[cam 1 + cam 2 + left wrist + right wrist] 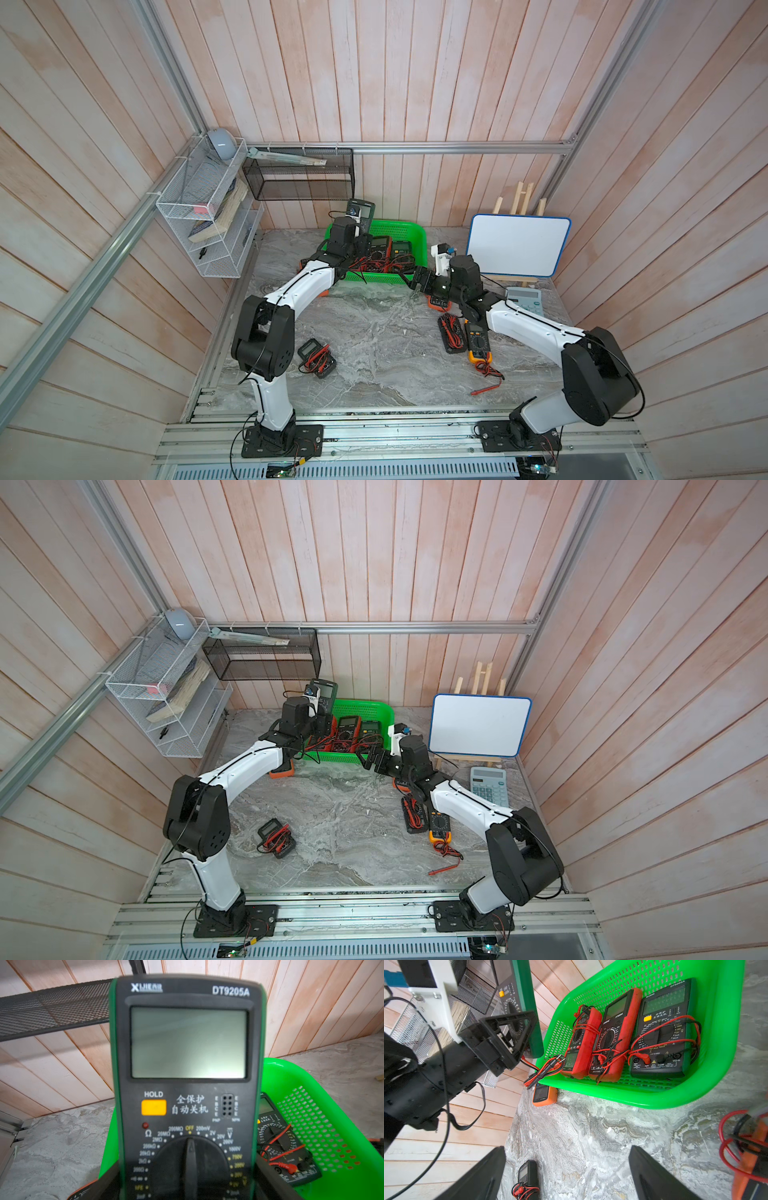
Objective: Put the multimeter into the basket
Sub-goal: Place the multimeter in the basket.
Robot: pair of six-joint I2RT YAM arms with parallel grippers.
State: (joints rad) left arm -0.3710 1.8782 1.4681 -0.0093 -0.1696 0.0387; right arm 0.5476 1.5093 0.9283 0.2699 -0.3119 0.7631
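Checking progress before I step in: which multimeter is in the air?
The green-edged DT9205A multimeter, held upright by the left gripper at the basket's corner; every other one lies in the basket or on the table.

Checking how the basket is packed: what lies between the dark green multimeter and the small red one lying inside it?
A larger red multimeter, clearest in the right wrist view.

Whiteboard (518, 244) on easel (518, 197), calculator (525, 301) beside; white wire rack (208, 216), black mesh bin (299, 178) on wall (415, 83).
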